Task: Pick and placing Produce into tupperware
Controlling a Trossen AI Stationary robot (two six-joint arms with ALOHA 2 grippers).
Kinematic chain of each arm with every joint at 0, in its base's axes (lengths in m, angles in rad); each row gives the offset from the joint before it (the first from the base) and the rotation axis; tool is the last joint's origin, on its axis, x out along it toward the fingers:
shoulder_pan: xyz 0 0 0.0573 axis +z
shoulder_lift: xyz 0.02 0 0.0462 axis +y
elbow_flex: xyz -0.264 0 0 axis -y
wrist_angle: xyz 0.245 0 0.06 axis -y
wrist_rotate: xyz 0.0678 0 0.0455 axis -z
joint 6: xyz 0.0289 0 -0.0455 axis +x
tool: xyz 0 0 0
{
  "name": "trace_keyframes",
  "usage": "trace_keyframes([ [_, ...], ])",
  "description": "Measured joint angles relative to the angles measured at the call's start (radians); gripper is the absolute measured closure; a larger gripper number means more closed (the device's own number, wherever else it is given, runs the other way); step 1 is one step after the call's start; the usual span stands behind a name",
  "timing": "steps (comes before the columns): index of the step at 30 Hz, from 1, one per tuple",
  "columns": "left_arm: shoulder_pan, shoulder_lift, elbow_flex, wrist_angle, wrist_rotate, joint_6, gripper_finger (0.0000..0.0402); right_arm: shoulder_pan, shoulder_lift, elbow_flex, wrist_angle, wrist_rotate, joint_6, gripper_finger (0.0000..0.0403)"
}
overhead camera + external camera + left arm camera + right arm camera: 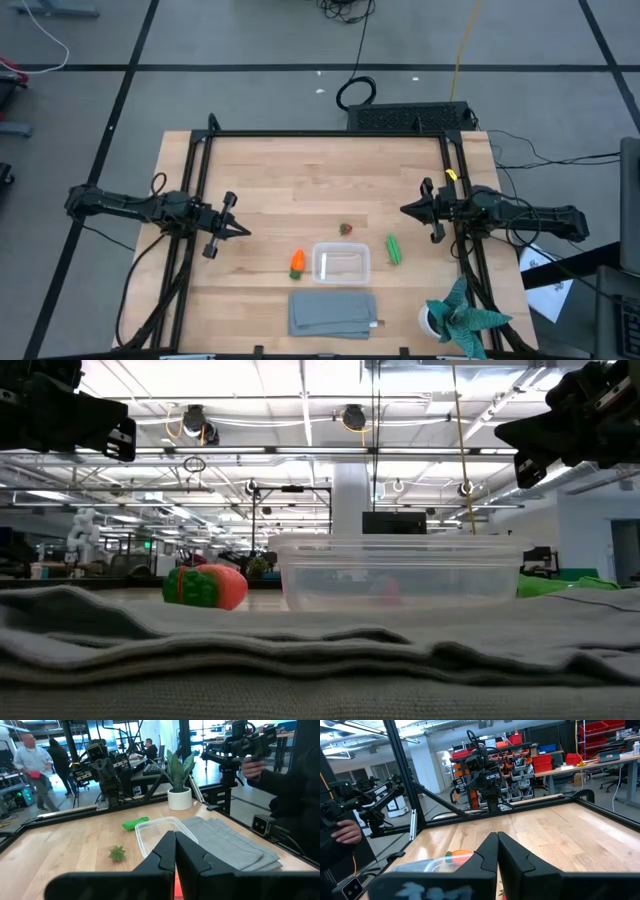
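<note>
Both claws are pinched shut and hold nothing: the left gripper (241,231) and right gripper (404,209) hang over opposite table sides. Between them sits the clear tub (341,264), carrot (297,263) just beside it, green pod (394,250) opposite, dark piece (346,229) behind.

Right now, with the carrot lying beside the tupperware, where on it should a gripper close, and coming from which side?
Grip the carrot across its orange body, coming straight down from above. It lies flat on the table just left of the tupperware, so the fingers should straddle its narrow width without nudging the container wall. The left gripper, shut and nearer than the right gripper, looks the likelier one to take it.
</note>
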Motion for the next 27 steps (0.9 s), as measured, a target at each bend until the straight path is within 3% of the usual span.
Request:
trace_keyframes([
  [18, 0.000, 0.000, 0.000, 0.044, -0.017, -0.090, 0.0396, 0.000, 0.000, 0.000, 0.000, 0.000, 0.000, 0.0403],
  [27, 0.000, 0.000, 0.000, 0.054, -0.241, -0.108, 0.0396, 0.000, 0.000, 0.000, 0.000, 0.000, -0.037, 0.0403],
])
